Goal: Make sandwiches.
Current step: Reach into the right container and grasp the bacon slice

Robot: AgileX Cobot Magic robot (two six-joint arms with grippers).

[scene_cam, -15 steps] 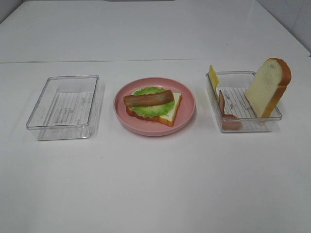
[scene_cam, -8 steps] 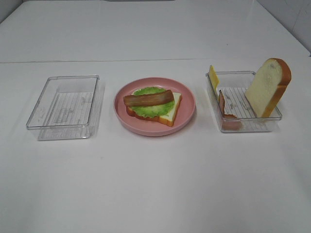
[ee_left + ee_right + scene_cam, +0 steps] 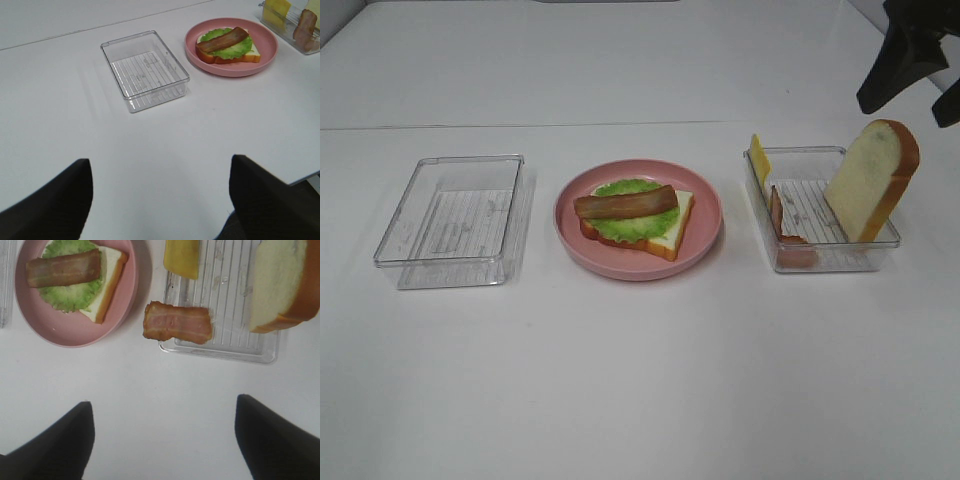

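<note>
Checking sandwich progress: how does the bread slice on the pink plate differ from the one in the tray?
The plate slice lies flat on the pink plate; the tray slice stands on edge, tilted, in the clear tray. The plate slice carries lettuce and a bacon strip; the tray slice is bare. Both are white with orange-brown crust.
</note>
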